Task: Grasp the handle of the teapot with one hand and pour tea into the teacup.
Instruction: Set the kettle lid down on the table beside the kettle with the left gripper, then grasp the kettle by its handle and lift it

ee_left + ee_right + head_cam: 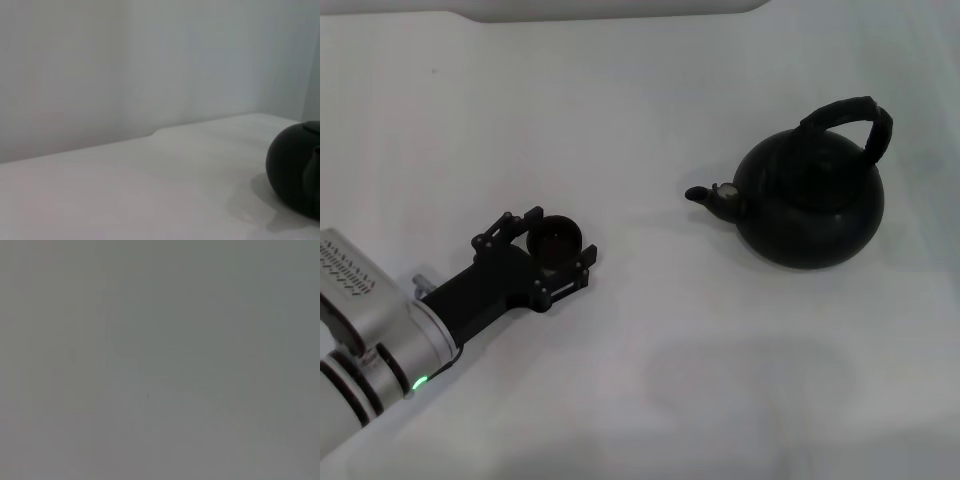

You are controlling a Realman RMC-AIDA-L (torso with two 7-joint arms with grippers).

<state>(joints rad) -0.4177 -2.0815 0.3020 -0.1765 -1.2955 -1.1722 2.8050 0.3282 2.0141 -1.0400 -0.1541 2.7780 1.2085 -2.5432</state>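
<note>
The teapot [810,200] stands on the white table at the right, its short spout [705,196] pointing left. Its thick black arched handle [855,115] rises over its top. The tiny dark teacup [554,236] sits on the table at the left. My left gripper [561,238] has a finger on each side of the teacup and is wide open. The left wrist view shows part of the teapot's round body [295,170]; the teacup is out of that view. My right gripper is out of view, and the right wrist view shows only plain grey.
The white table [650,380] stretches between the teacup and the teapot and toward the front. A pale object's edge [610,10] lies along the back. A grey wall [125,65] stands behind the table in the left wrist view.
</note>
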